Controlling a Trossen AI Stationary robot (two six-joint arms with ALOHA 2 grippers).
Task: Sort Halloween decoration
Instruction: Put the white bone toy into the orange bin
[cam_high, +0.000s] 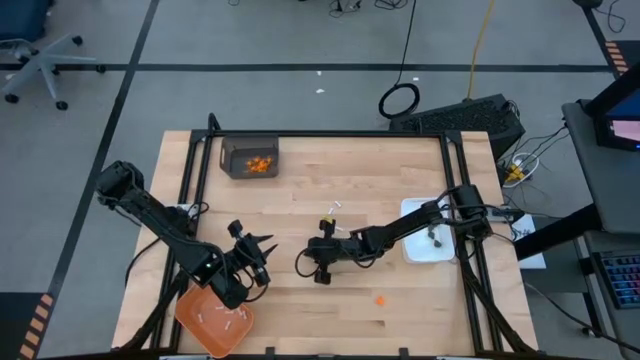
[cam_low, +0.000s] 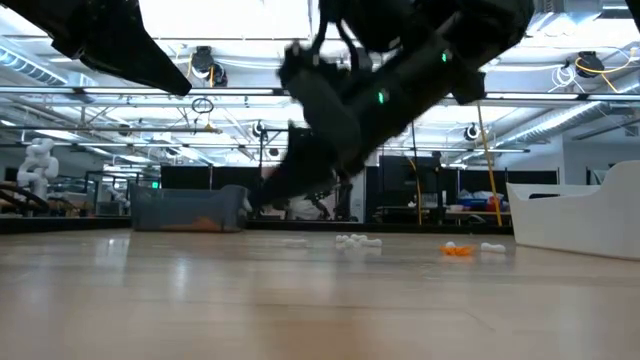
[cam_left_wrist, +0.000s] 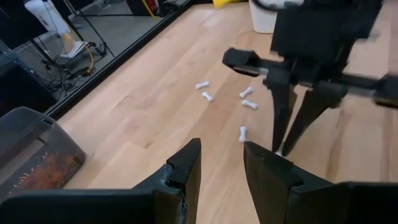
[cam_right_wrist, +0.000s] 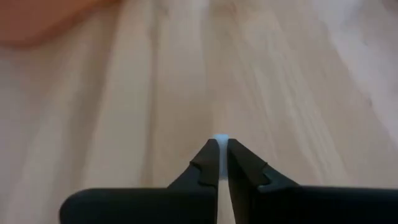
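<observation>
— Step in hand?
— Pickup of a white stick (cam_right_wrist: 219, 139). The right end effector (cam_high: 322, 262) is lowered at mid-bench, left of the white dish (cam_high: 432, 243), its fingers pinched on that stick.

— And the next move?
— A lift, it is judged, then a carry to the orange tray (cam_high: 215, 320), far left of the dish, where white sticks are already gathered.

— What is in the way?
— The left end effector (cam_left_wrist: 221, 163), half open and empty, is held just beside the tray, on the likely path. More sticks (cam_left_wrist: 227, 101) are left loose left of the dish; one orange bit (cam_high: 380, 299) lies below-left of it. The grey bin (cam_high: 249, 158) of orange bits stands far up-left.
</observation>
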